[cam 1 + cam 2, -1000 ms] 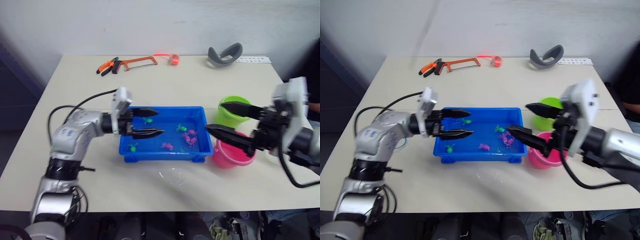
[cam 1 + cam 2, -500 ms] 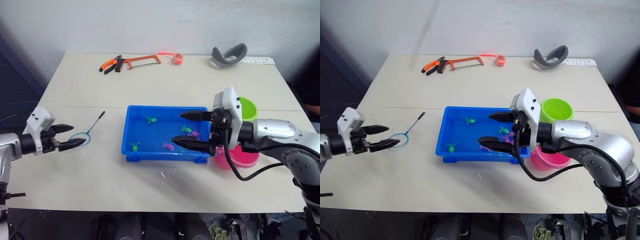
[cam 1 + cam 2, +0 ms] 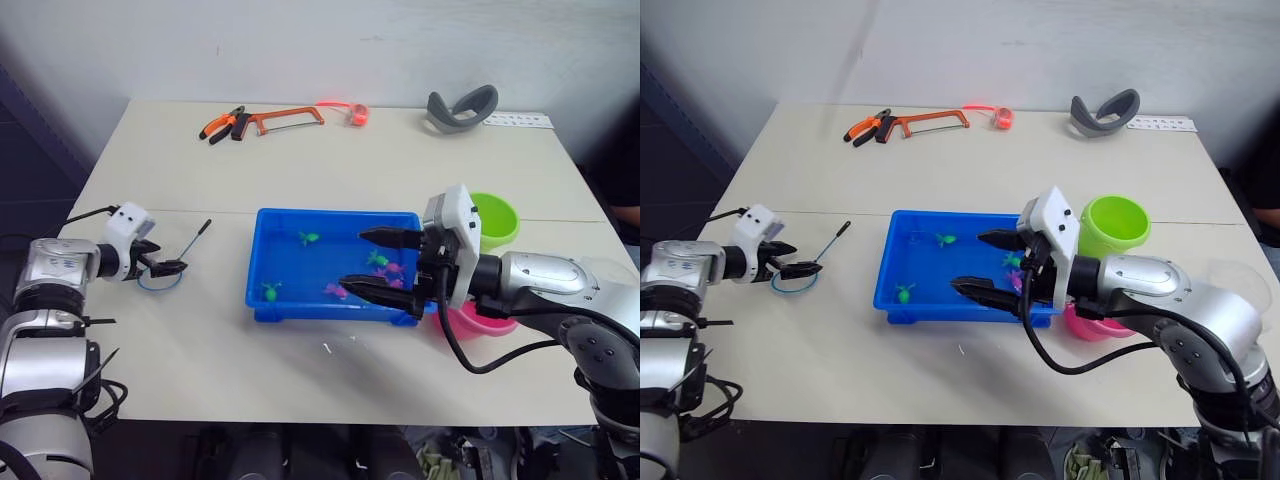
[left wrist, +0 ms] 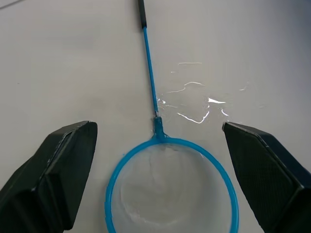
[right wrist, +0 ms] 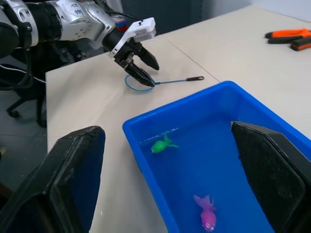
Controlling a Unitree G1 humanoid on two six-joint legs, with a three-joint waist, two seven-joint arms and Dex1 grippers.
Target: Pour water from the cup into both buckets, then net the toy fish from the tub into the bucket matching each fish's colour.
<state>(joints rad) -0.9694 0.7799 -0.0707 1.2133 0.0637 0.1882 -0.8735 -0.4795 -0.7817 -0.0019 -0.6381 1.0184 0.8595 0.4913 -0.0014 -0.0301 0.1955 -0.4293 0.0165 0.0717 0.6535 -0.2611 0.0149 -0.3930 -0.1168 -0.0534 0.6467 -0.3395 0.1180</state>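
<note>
Task objects on the counter (image 3: 300, 360).
Blue tub (image 3: 300, 305) with pink and green fish (image 3: 310, 238); net (image 3: 165, 270) flat to its left; green bucket (image 3: 497, 216) and pink bucket (image 3: 480, 322) right.

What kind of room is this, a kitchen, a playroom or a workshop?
Probably a lab or workshop set up for robot trials: a plain table against a bare wall, with a hacksaw and pliers at its far edge and a blue tub of toy fish.

a pale cream worktop (image 3: 330, 160) stands against a plain white wall (image 3: 300, 45). a faint seam line crosses the worktop from side to side. beyond the worktop's left edge the floor (image 3: 30, 160) is dark, bluish grey. soft, even light falls on the worktop.
</note>
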